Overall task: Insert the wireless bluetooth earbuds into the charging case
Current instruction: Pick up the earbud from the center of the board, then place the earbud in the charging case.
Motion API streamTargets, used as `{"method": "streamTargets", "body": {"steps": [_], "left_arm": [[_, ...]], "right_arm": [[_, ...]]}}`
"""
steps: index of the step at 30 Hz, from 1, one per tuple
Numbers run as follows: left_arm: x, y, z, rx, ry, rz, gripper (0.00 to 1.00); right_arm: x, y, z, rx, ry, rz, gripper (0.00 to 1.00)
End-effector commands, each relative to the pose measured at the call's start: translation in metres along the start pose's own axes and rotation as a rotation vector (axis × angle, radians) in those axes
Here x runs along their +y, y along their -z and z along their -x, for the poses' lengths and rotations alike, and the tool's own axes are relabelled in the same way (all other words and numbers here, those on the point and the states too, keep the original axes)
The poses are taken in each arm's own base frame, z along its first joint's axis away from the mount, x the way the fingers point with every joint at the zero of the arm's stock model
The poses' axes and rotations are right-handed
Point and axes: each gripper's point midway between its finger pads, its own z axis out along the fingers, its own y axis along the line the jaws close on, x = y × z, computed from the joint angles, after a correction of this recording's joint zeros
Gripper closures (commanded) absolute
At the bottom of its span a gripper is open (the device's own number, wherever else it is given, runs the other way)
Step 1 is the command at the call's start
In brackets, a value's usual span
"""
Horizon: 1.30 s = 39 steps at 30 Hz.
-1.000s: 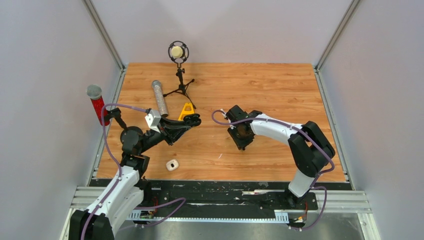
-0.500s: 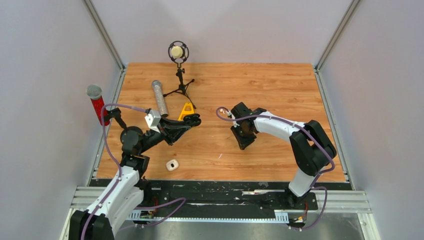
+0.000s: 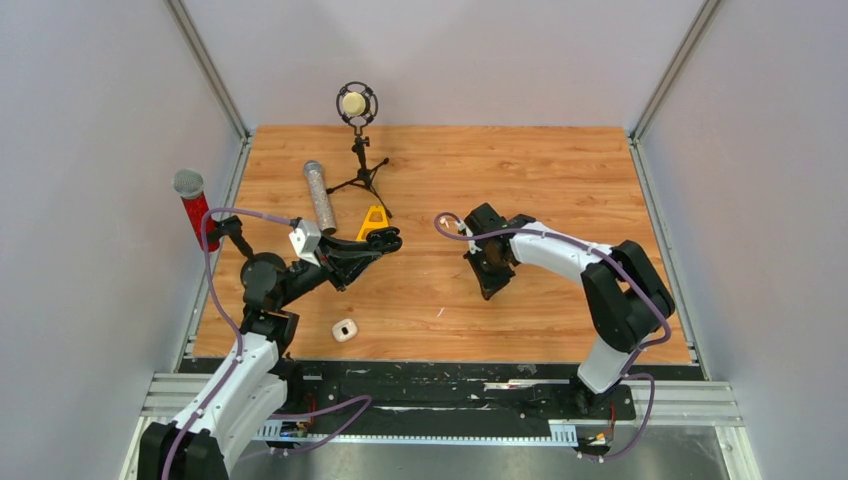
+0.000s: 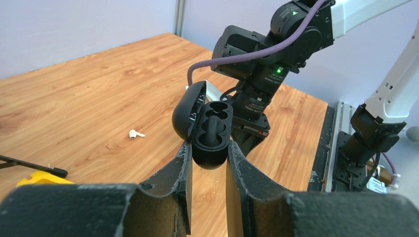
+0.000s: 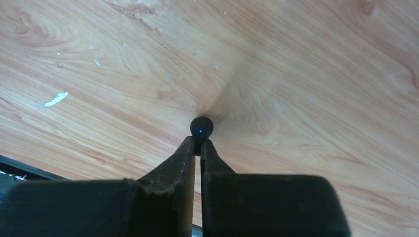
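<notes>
While the left gripper (image 4: 209,149) grasps an open black charging case (image 4: 213,121), the right gripper (image 5: 198,144) is clenched on a small black earbud (image 5: 201,126) close to the worktop (image 5: 306,74).

left gripper (image 4: 208,148) clamped, right gripper (image 5: 199,144) pinched shut

Wood-grain surface (image 3: 560,170), enclosed by pale grey walls (image 3: 90,110) on the left, right and far sides.
1. Cream-capsule microphone (image 3: 353,104) in a black ring mount, upright on a small black tripod (image 3: 361,176); far edge, left of centre.
2. Silver mesh cylinder (image 3: 319,193), lying flat just left of the tripod.
3. Yellow triangular piece (image 3: 373,221), just on the near side of the tripod's legs.
4. Red-bodied microphone, grey mesh head (image 3: 192,207), upright at the left edge.
</notes>
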Motion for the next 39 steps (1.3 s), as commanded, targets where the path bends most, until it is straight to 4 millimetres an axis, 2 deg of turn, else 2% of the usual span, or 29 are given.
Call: {"method": "streamTargets", "body": {"steps": [1,6,8,11,14,18,23,27,30,35,39], "left_arm": [[-0.001,-0.002,0.019,-0.043,-0.069,-0.005,1.00],[0.000,-0.002,0.017,-0.030,-0.056,-0.001,1.00],[0.000,-0.002,0.015,-0.023,-0.048,-0.002,1.00],[-0.002,-0.003,0.014,-0.015,-0.033,-0.011,1.00],[-0.003,-0.004,0.011,-0.006,-0.015,-0.026,1.00],[-0.010,-0.004,0.007,0.012,-0.001,-0.075,1.00],[-0.020,-0.004,0.001,0.045,0.011,-0.149,1.00],[-0.029,-0.004,0.001,0.060,-0.019,-0.215,1.00],[-0.038,-0.003,0.003,0.072,-0.042,-0.271,1.00],[-0.050,-0.003,0.003,0.087,-0.073,-0.343,1.00],[-0.056,-0.002,0.001,0.095,-0.084,-0.379,1.00]], "right_arm": [[0.005,0.024,0.018,-0.067,0.011,0.027,1.00],[0.017,0.064,0.040,-0.108,0.074,0.113,1.00],[0.028,0.091,0.052,-0.137,0.112,0.200,1.00],[0.054,0.143,0.070,-0.226,0.214,0.358,1.00],[0.077,0.185,0.076,-0.312,0.293,0.477,1.00],[0.094,0.218,0.078,-0.377,0.386,0.517,1.00],[0.142,0.264,0.074,-0.469,0.588,0.715,1.00],[0.162,0.273,0.077,-0.481,0.712,0.716,1.00],[0.172,0.264,0.076,-0.455,0.756,0.690,1.00],[0.186,0.245,0.064,-0.393,0.853,0.621,1.00],[0.192,0.245,0.067,-0.408,0.892,0.601,1.00]]}}
